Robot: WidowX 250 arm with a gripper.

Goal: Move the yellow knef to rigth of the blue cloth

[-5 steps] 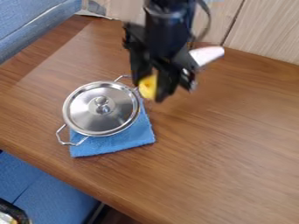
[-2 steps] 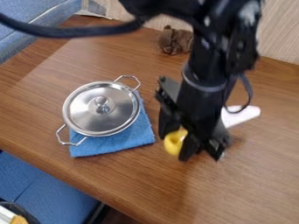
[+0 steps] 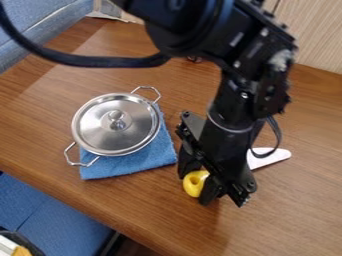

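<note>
The blue cloth (image 3: 143,162) lies on the wooden table (image 3: 280,215), with a lidded steel pot (image 3: 97,122) resting on it. The pot covers much of the cloth, whose blue shows mainly below and to the right of the lid. One of the pot's wire handles reaches past the cloth's upper part, the other past its left side. The lid has a round, shiny knob in the middle.

The yellow-handled knife (image 3: 192,188) is to the right of the cloth, near its lower right corner and apart from it. The black gripper (image 3: 198,183) is pinching the knife by its handle, one finger on each side of the yellow end, which has a hole in it. Farther right of the cloth, the white blade (image 3: 275,157) sticks out from behind the gripper; the stretch between handle and blade is hidden. Whether the knife touches the table, I cannot tell.

The arm (image 3: 230,107) comes in above the cloth and hangs down on its right side. A black cable (image 3: 93,61) loops above the cloth, well apart from it.
</note>
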